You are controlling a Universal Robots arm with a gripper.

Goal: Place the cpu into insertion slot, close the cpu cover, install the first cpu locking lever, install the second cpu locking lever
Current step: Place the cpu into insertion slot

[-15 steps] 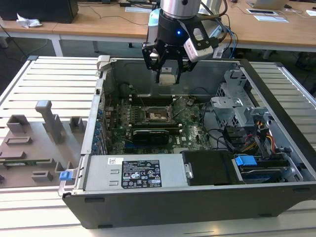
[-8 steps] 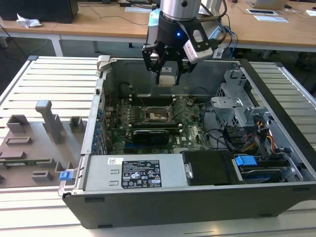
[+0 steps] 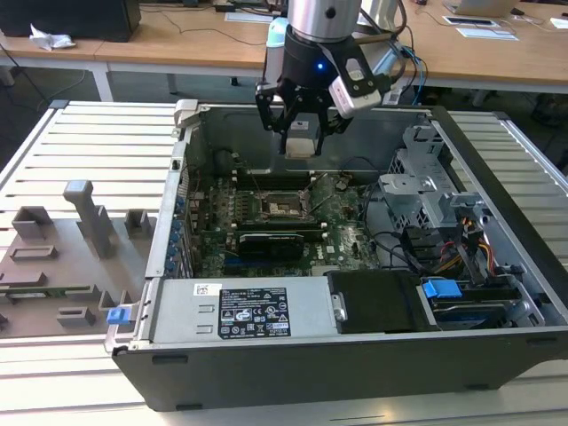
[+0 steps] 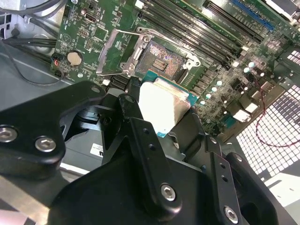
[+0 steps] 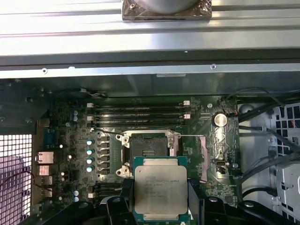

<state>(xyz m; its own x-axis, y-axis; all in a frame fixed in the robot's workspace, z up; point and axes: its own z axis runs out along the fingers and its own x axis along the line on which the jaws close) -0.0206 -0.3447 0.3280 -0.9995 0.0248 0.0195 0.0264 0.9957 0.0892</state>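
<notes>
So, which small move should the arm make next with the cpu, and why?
Probably lower the cpu gently toward the insertion slot. The jaws grip the chip by its sides and, in the exterior view, hold it well above the slot. The slot looks empty, and the cpu cover stands open.

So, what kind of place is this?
Likely a robotics lab or workshop: an open computer case lies on a slatted metal bench, the hand holds the cpu above it, and office desks stand behind.

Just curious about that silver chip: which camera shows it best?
The first wrist view: the cpu faces the camera flat-on. The second wrist view shows it slanted and partly hidden; the exterior view, a small pale patch.
</notes>
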